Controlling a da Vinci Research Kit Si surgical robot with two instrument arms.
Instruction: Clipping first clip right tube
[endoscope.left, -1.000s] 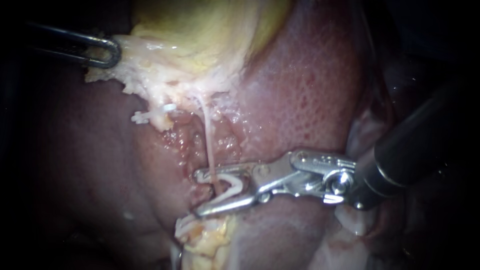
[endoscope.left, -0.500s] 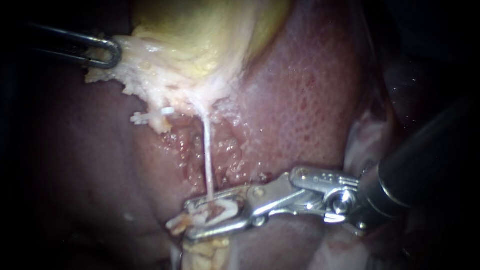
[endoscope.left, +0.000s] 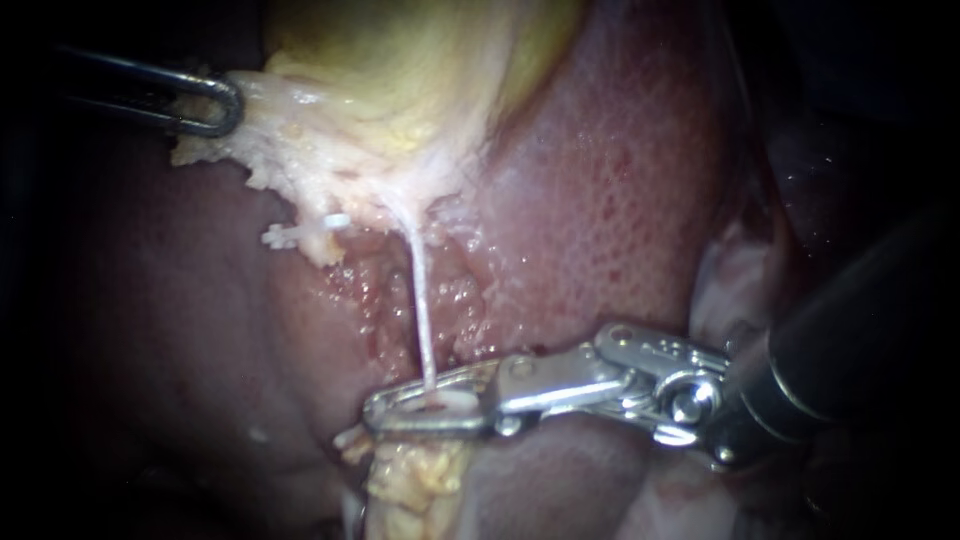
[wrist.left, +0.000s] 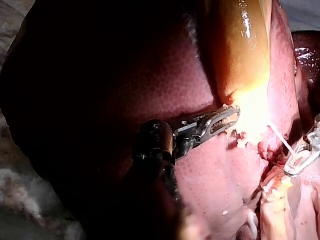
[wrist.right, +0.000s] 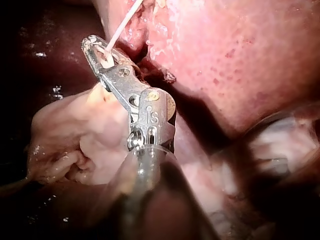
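**Right jaws clamped on clip at thin tube**

The right instrument (endoscope.left: 385, 411), a silver hinged tool on a dark shaft, has its jaws squeezed almost together on a white plastic clip (endoscope.left: 445, 402). A thin white taut tube (endoscope.left: 420, 300) runs straight into the jaws at the clip. The right wrist view shows the same: the tube (wrist.right: 122, 22) enters near the jaw tips, at the clip (wrist.right: 104, 59).

The tube's far end joins ragged pale tissue (endoscope.left: 290, 150) under the yellow-green gallbladder (endoscope.left: 400, 70).

The left instrument (endoscope.left: 232, 105), a slim dark wire-framed tool, has its jaws closed on that pale tissue's edge, well apart from the right instrument. The left wrist view confirms this grip (wrist.left: 235, 114).

Mottled red-brown liver (endoscope.left: 600, 200) lies beneath both tools. Yellowish lumpy fat (endoscope.left: 415, 475) sits just under the right jaws.
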